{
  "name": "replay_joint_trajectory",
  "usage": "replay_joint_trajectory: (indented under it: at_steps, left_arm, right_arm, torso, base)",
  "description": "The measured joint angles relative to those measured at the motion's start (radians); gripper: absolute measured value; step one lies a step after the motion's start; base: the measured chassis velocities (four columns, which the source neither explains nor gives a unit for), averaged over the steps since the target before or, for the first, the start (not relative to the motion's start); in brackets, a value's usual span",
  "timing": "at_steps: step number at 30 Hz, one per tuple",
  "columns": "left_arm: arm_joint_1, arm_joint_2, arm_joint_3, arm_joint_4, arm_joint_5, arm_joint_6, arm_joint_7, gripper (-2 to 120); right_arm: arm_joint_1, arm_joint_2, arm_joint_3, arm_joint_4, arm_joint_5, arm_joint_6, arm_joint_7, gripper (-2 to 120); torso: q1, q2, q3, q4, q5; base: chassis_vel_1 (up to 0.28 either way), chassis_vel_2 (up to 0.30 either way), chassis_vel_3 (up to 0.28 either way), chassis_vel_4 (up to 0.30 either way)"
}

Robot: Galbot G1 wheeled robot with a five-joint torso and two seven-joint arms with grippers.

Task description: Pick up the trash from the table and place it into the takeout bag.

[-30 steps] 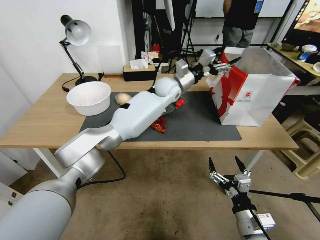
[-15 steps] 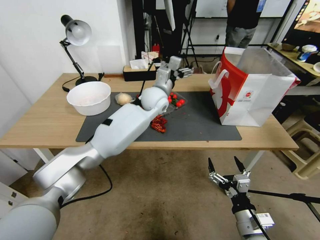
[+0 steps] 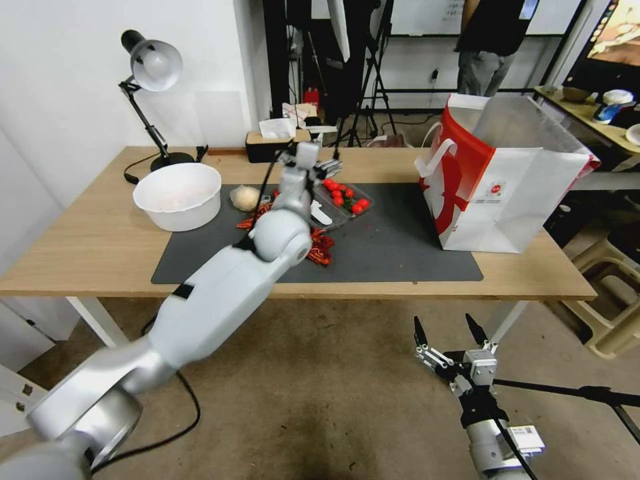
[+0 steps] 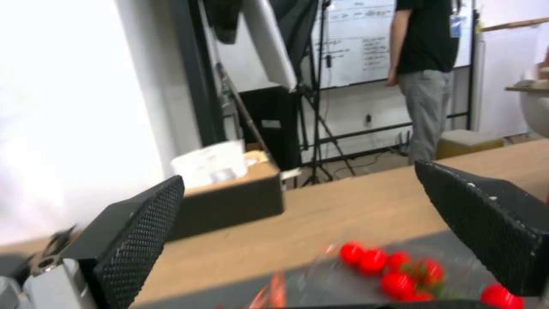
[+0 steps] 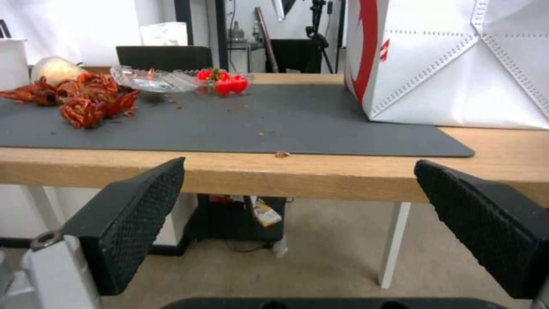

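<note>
Before me the takeout bag (image 3: pixel 513 200), white with red sides, stands upright and open at the table's (image 3: pixel 80 247) right end; red crayfish shells (image 3: pixel 320 247) lie mid-mat.

red shells (image 3: pixel 320 247) partly behind left arm

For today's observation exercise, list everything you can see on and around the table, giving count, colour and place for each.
table: one, light wood, white legs, across the scene.
mat: one, dark grey, middle of the table.
takeout bag: one, white with red side, right end of the mat.
bowl: one, white, left of the mat.
clear tray: one, holds red tomatoes, mid-mat.
crayfish shells: a red pile, front of the tray.
bun: one, pale, beside the bowl.
desk lamp: one, black, back left.
tissue box: one, black, back edge.
left tool: open, above the tray.
right tool: open, low before the table.
</note>
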Motion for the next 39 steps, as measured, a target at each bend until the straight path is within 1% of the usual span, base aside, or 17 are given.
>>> replay_joint_trajectory:
  at_steps: [1,2,4,5,6,9,10,12,16,17,18,21,22,24,27,32,39]
  left_arm:
    - [0.000,0.000,0.000,0.000,0.000,0.000,0.000,100]
    - [0.037,0.020,-0.016,-0.024,0.004,-0.003,0.000,100]
    - [0.169,0.090,-0.085,-0.104,0.041,-0.016,0.006,100]
    - [0.221,0.107,-0.115,-0.131,0.070,-0.027,0.015,100]
    - [0.221,0.107,-0.115,-0.131,0.070,-0.027,0.015,100]
    - [0.343,0.131,-0.175,-0.198,0.095,-0.044,0.034,100]
    - [0.343,0.131,-0.175,-0.198,0.095,-0.044,0.034,100]
    - [0.433,0.136,-0.222,-0.233,0.126,-0.066,0.051,100]
    - [0.507,0.130,-0.261,-0.250,0.183,-0.099,0.061,100]
    - [0.555,0.122,-0.290,-0.265,0.213,-0.109,0.064,100]
    - [0.590,0.118,-0.310,-0.283,0.231,-0.111,0.065,100]
    - [0.641,0.116,-0.336,-0.311,0.257,-0.114,0.066,100]
    - [0.687,0.116,-0.360,-0.332,0.269,-0.120,0.064,100]
    - [0.699,0.116,-0.366,-0.338,0.270,-0.121,0.063,100]
    - [0.774,0.109,-0.394,-0.373,0.296,-0.125,0.048,100]
    - [0.843,0.112,-0.429,-0.409,0.315,-0.125,0.041,100]
    - [0.880,0.106,-0.476,-0.425,0.318,-0.137,0.039,100]
  right_arm:
    - [0.000,0.000,0.000,0.000,0.000,0.000,0.000,100]
    - [0.000,0.000,0.000,0.000,0.000,0.000,0.000,100]
    - [-0.004,0.001,-0.001,0.003,-0.001,-0.002,0.000,100]
    - [-0.006,0.004,-0.001,0.006,-0.001,-0.002,-0.001,100]
    - [-0.006,0.004,-0.001,0.006,-0.001,-0.002,-0.001,100]
    - [-0.012,0.008,-0.001,0.009,0.000,0.000,-0.001,100]
    - [-0.012,0.008,-0.001,0.009,0.000,0.000,-0.001,100]
    - [-0.015,0.009,-0.001,0.011,0.000,0.002,-0.002,100]
    - [-0.017,0.009,-0.001,0.014,0.000,0.006,-0.003,100]
    - [-0.019,0.008,-0.001,0.017,-0.001,0.008,-0.005,100]
    - [-0.019,0.007,-0.001,0.018,-0.001,0.009,-0.005,100]
    - [-0.019,0.005,-0.001,0.020,-0.001,0.010,-0.006,100]
    - [-0.018,0.004,-0.002,0.020,-0.002,0.010,-0.006,100]
    - [-0.018,0.004,-0.002,0.020,-0.002,0.010,-0.006,100]
    - [-0.017,0.004,-0.006,0.020,-0.004,0.010,-0.007,100]
    - [-0.016,0.003,-0.008,0.020,-0.004,0.011,-0.008,100]
    - [-0.014,0.007,-0.009,0.019,-0.004,0.013,-0.010,100]
  torso:
    - [0.000,0.000,0.000,0.0000,0.0000]
    - [0.000,0.000,0.000,0.0001,-0.0003]
    - [0.000,0.000,0.000,0.0002,-0.0002]
    - [0.000,0.000,0.000,0.0001,-0.0001]
    - [0.000,0.000,0.000,0.0001,-0.0001]
    - [0.000,0.000,0.000,0.0000,0.0000]
    - [0.000,0.000,0.000,0.0000,0.0000]
    - [0.000,0.000,0.000,0.0000,-0.0002]
    - [0.000,0.000,0.000,0.0003,0.0000]
    - [0.000,0.000,0.000,-0.0003,-0.0002]
    - [0.000,0.000,0.000,-0.0001,0.0001]
    - [0.000,0.000,0.000,-0.0001,0.0000]
    - [0.000,0.000,0.000,0.0000,0.0000]
    - [0.000,0.000,0.000,0.0001,0.0000]
    - [0.000,0.000,0.000,0.0001,0.0000]
    - [0.000,0.000,0.000,0.0000,0.0001]
    - [0.000,0.000,0.000,-0.0002,0.0000]
  base:
    - [0.000,0.000,0.000,0.000]
    - [0.000,0.000,0.000,0.000]
    - [0.000,0.000,0.000,0.000]
    - [0.000,0.000,0.000,0.000]
    - [0.000,0.000,0.000,0.000]
    - [0.000,0.000,0.000,0.000]
    - [0.000,0.000,0.000,0.000]
    - [0.000,0.000,0.000,0.000]
    - [0.000,0.000,0.000,0.000]
    - [0.000,0.000,0.000,0.000]
    - [0.000,0.000,0.000,0.000]
    - [0.000,0.000,0.000,0.000]
    - [0.000,0.000,0.000,0.000]
    - [0.000,0.000,0.000,0.000]
    - [0.000,0.000,0.000,0.000]
    - [0.000,0.000,0.000,0.000]
    - [0.000,0.000,0.000,0.000]
